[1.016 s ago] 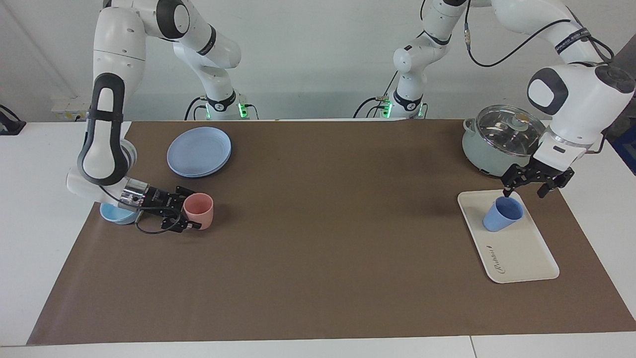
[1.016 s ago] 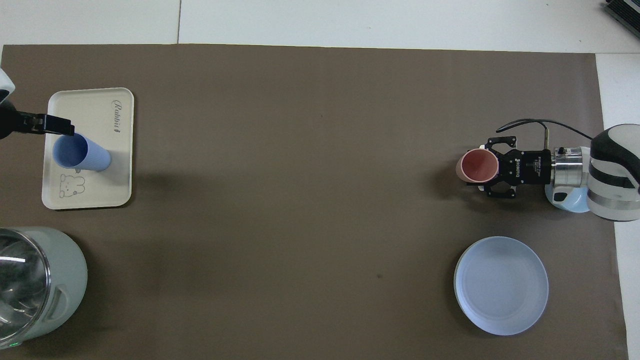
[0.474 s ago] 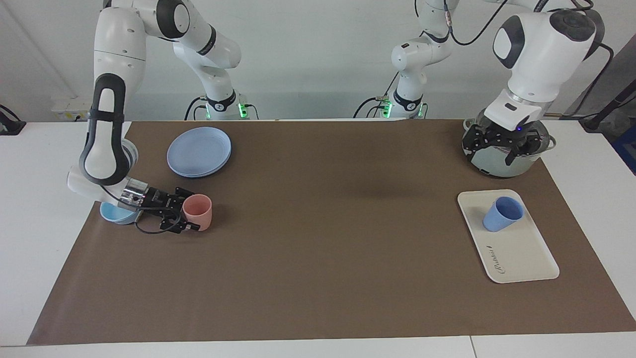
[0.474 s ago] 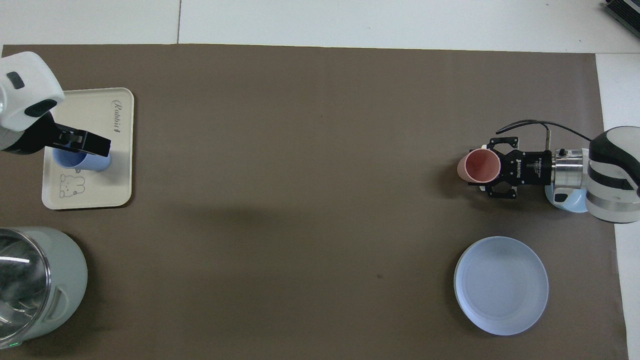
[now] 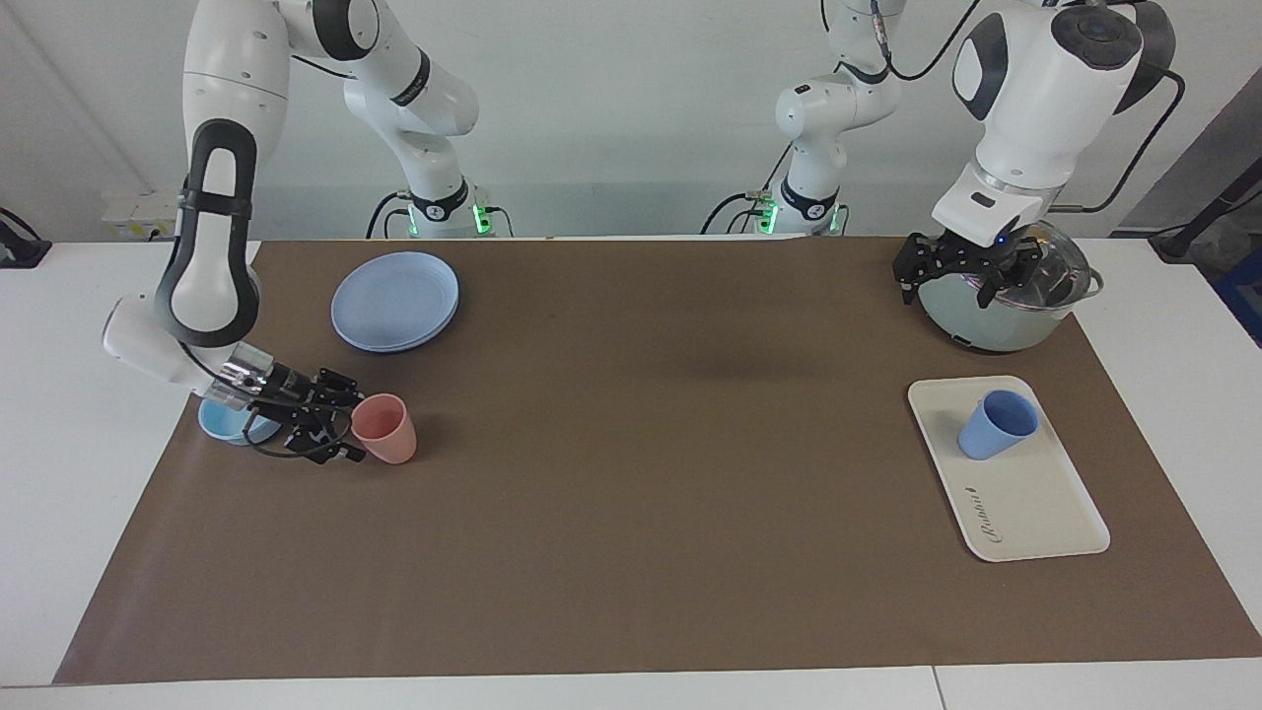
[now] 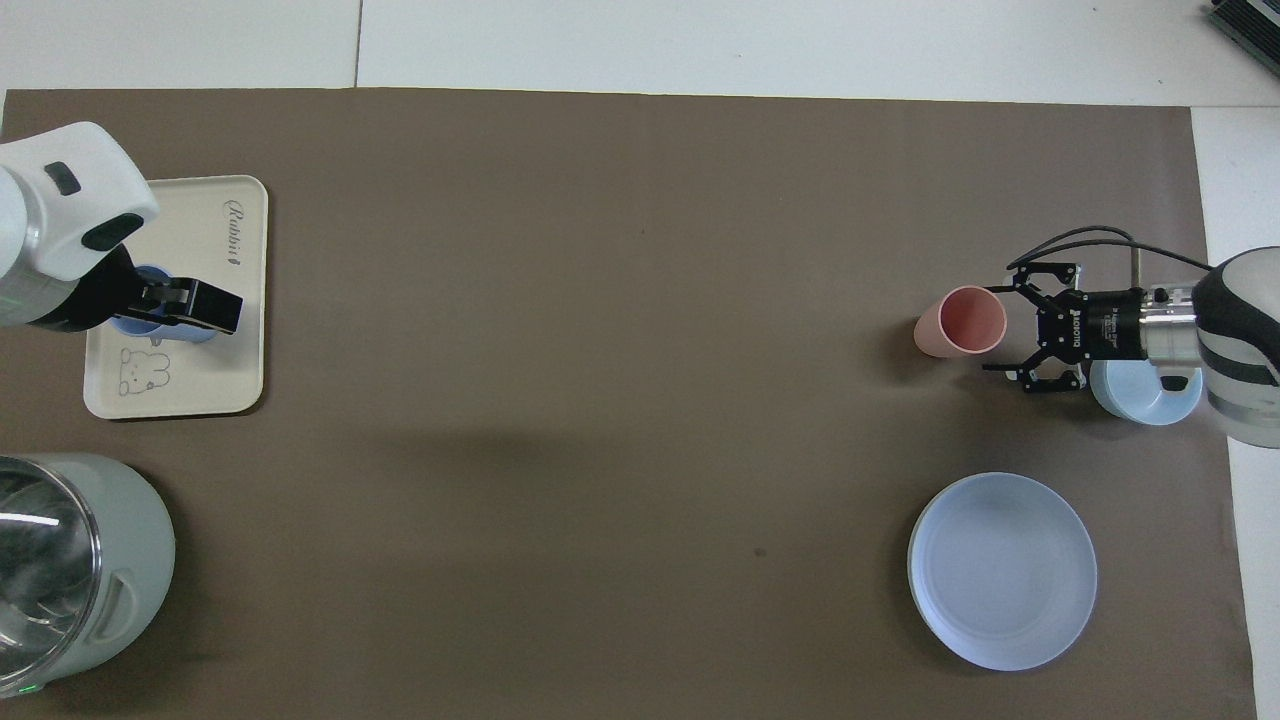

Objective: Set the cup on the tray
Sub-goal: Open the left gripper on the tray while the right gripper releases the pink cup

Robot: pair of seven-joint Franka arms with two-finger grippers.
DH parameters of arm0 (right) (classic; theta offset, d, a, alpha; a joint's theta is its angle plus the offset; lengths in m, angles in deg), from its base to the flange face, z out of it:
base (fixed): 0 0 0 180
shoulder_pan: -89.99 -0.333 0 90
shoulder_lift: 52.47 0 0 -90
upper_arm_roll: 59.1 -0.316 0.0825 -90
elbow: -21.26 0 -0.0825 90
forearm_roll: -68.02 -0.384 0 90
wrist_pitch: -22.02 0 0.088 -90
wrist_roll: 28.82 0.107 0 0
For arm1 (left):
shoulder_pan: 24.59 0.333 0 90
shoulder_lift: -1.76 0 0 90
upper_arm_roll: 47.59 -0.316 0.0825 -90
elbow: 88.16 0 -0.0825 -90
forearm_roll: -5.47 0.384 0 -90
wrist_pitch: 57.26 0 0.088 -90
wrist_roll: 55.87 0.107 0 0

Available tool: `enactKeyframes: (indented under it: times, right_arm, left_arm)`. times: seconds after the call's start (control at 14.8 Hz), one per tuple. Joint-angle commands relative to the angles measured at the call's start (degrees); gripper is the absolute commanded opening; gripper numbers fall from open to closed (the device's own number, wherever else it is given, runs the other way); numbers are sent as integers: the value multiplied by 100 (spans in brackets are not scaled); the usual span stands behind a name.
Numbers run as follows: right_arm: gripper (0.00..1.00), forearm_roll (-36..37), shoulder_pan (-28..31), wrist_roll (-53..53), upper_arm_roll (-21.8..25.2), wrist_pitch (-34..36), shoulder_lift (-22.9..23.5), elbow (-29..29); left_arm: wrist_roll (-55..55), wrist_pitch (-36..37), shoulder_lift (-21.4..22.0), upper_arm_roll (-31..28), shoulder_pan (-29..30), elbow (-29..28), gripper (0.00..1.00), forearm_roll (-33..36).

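Robotics lab, two arms bolted at white table [image 5: 59, 394], brown mat [image 5: 631, 493], bare wall

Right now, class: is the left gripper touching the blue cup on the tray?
Apart. The facing view shows the left gripper raised high above the tray, fingers open, well clear of the blue cup, which stands alone on the tray.

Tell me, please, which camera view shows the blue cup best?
The facing view: the cup stands fully visible on the tray. In the overhead view the raised left gripper covers most of it, leaving only slivers.
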Motion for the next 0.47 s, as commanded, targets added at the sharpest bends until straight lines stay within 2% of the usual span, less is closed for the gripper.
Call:
enactKeyframes:
  times: [0.0,0.2,0.34,0.41]
  right_arm:
    - [99,765,37,-155,-28,-159,-535,-145]
    - [99,1811,-7,-917,-37,-63,-966,-145]
    - [99,2417,-94,-1663,-54,356,-1290,-127]
    - [99,2829,-260,-2085,-55,603,-1405,-75]
  left_arm:
    - [-27,55,85,-23,49,-100,100,-35]
    - [-27,98,85,-23,23,-91,100,-96]
    - [-19,230,85,-145,-108,-65,100,-123]
    - [-18,257,102,-563,-501,-56,100,-131]
